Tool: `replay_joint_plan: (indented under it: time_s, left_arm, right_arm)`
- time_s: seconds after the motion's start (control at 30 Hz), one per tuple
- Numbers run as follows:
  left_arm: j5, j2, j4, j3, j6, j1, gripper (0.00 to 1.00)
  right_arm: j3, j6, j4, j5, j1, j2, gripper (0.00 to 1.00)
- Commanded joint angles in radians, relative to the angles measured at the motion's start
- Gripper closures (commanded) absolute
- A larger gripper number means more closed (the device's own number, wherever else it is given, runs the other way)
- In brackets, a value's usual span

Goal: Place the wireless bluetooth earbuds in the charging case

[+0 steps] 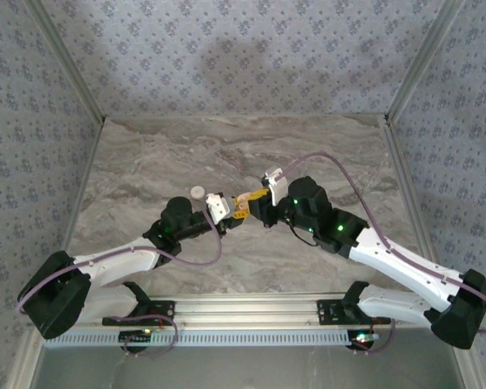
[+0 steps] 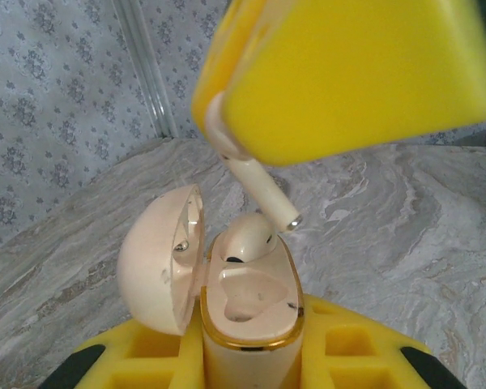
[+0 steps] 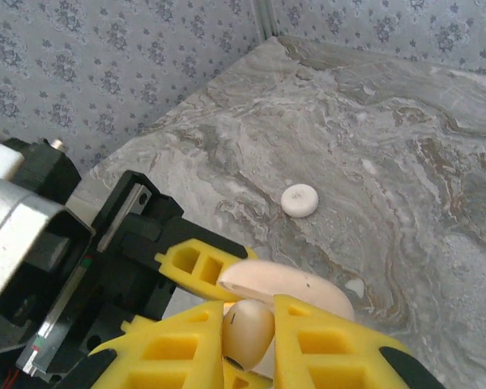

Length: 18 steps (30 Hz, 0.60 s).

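The cream charging case (image 2: 251, 340) stands upright between the yellow fingers of my left gripper (image 2: 247, 344), which is shut on it, its lid (image 2: 158, 259) swung open to the left. One earbud (image 2: 247, 235) sits in the far slot; the near slot (image 2: 247, 296) is hollow. Just above, my right gripper (image 3: 251, 312) is shut on a second earbud (image 3: 247, 331), whose stem (image 2: 263, 186) slants down beside the seated one. In the top view the left gripper (image 1: 227, 209) and right gripper (image 1: 255, 201) meet mid-table around the case (image 1: 241, 206).
A flat round cream disc (image 1: 198, 193) lies on the marble table just left of and behind the grippers, also seen as a disc (image 3: 299, 200) in the right wrist view. Patterned walls and metal posts (image 1: 81, 81) close in the table.
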<state>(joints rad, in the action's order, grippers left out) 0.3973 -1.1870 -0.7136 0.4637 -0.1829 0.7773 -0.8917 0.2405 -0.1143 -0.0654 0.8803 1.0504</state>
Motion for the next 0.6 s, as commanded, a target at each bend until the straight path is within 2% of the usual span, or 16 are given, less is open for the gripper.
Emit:
replay_joint_plan:
  time_s: [0.0,0.57]
  left_arm:
    - [0.019,0.022,-0.010,0.036,-0.012,0.004,0.87]
    - [-0.002,0.043,-0.009,0.039,-0.004,0.004,0.88]
  right_arm:
    - [-0.045,-0.041,0.045,0.016,0.010,0.011,0.80]
    - [-0.027,-0.046,0.086,-0.001,0.013,0.039,0.80]
